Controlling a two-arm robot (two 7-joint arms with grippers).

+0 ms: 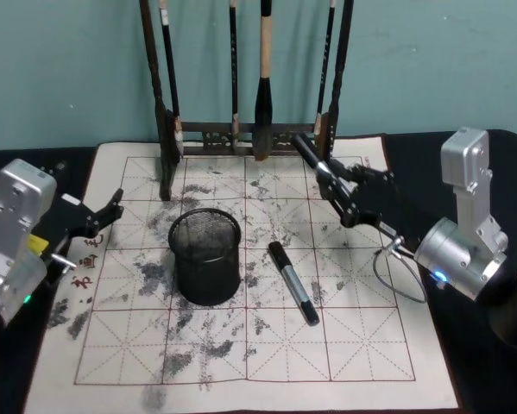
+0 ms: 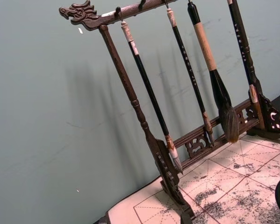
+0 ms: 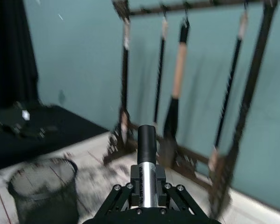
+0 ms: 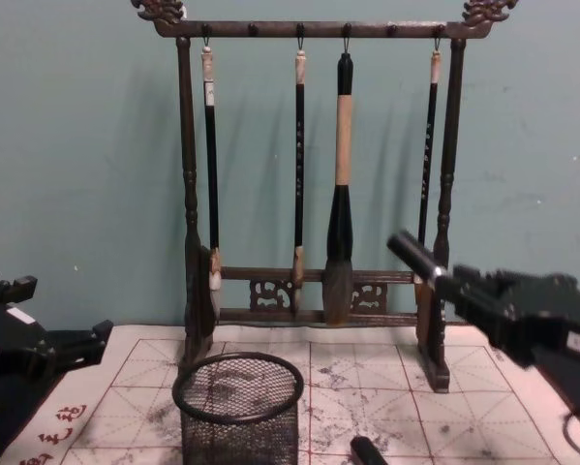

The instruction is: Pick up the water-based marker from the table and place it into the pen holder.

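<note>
My right gripper (image 1: pixel 331 183) is shut on a water-based marker (image 1: pixel 305 152) with a black cap and silver barrel. It hovers above the mat behind and to the right of the pen holder (image 1: pixel 206 255). In the right wrist view the marker (image 3: pixel 147 156) sticks up between the fingers (image 3: pixel 115 196), with the pen holder (image 3: pixel 42 189) lower and off to one side. The chest view shows the marker (image 4: pixel 413 256) pointing up and left from the right gripper (image 4: pixel 456 287), higher than the pen holder's rim (image 4: pixel 237 387). A second black marker (image 1: pixel 293 283) lies on the mat right of the pen holder. My left gripper (image 1: pixel 110 212) stands open at the mat's left edge.
A tall dark wooden brush rack (image 1: pixel 251 138) with several hanging brushes stands at the back of the cream mat (image 1: pixel 362 345), close behind the right gripper. The rack's right foot (image 4: pixel 433 358) is just under the held marker. A cable (image 1: pixel 396 280) loops beside the right arm.
</note>
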